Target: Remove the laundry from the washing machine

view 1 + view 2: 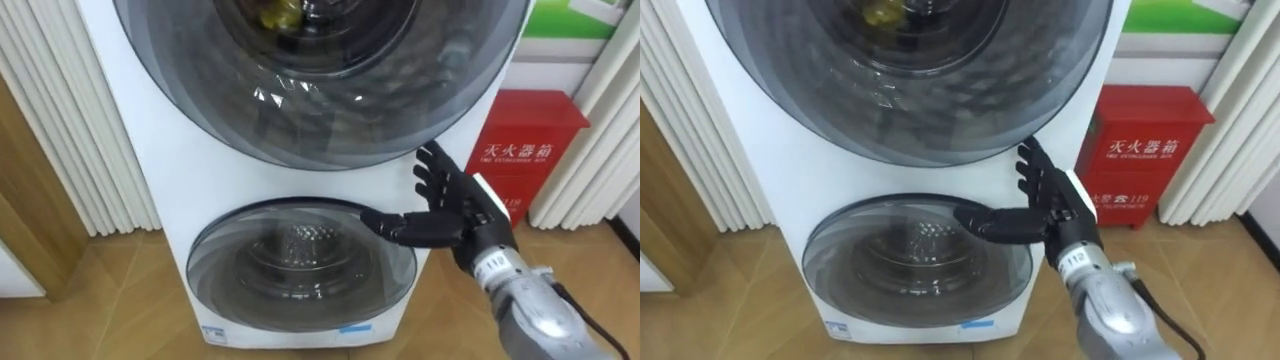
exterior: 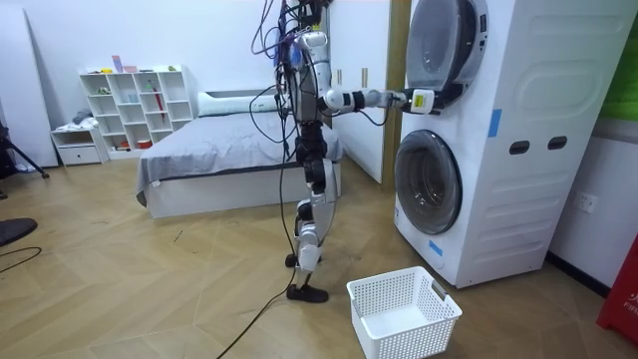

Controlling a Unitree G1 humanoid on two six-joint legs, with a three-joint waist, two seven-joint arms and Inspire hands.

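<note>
A white stacked washing machine [image 1: 150, 150] fills the eye views, with a large round upper door [image 1: 320, 100] and a smaller lower door [image 1: 300, 265], both of dark glass and both closed. Something yellowish [image 1: 275, 12] shows behind the upper glass. My right hand [image 1: 455, 205] is open at the machine's right side, between the two doors. Its fingers point up at the upper door's lower rim and its thumb reaches left over the lower door's top rim. In the room view I stand facing the machine [image 2: 498, 140] with that hand [image 2: 424, 98] stretched out to it.
A white laundry basket [image 2: 404, 311] stands on the wooden floor by my feet, in front of the machine. A red cabinet [image 1: 525, 150] sits right of the machine, and white ribbed panels [image 1: 70, 120] stand to its left. A bed [image 2: 229, 150] and white shelves [image 2: 135, 105] are behind me.
</note>
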